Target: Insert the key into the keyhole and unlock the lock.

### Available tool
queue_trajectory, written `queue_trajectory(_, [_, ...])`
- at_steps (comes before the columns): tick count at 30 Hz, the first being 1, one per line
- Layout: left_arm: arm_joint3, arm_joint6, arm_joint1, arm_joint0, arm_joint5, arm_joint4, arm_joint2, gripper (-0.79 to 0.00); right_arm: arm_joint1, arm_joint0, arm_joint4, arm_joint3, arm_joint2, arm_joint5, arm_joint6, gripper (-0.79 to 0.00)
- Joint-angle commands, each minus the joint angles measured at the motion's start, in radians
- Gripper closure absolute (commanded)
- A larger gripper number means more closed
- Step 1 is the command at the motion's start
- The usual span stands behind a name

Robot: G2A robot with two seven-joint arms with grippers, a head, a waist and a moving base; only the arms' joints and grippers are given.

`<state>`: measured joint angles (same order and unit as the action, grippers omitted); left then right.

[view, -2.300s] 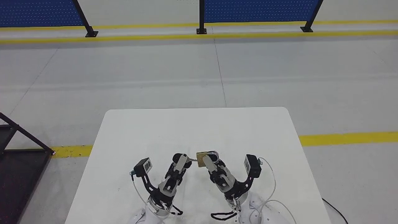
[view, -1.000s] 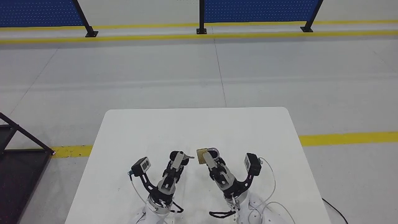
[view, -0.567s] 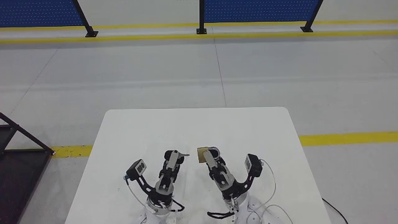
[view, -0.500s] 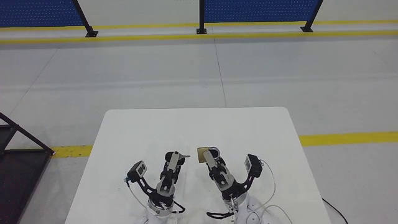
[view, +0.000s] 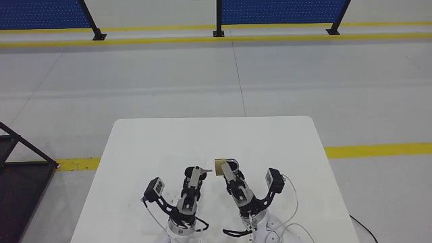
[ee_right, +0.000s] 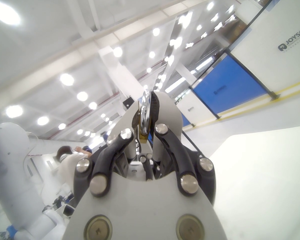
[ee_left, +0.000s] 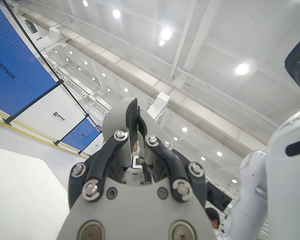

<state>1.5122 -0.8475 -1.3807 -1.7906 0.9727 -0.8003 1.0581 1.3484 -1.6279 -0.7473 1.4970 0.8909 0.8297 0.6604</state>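
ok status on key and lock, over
Left gripper shut on key, right gripper shut on lock. Key tip just short of lock body; not inserted. Nothing in the way.

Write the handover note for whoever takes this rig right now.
Left gripper: shut on the key, above the table, with the key's tip pointing at the padlock.
Right gripper: shut on the padlock, held up beside the key.
Done: both things are in hand and close together.
Left: the key is not yet in the keyhole. Insert it, turn it and unlock.
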Motion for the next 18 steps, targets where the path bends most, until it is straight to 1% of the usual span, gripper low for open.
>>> queue_trajectory(1, [-0.01,-0.005,-0.006,0.005,-0.005,-0.005,-0.001,0.0,0.0,-0.002,-0.001,0.002,0.002,0.004,-0.001,0.0])
queue_trajectory(18, [-0.03,0.016,-0.04,0.002,0.016,-0.019,0.018,0.0,0.003,-0.021,-0.01,0.015,0.016,0.008,-0.02,0.0])
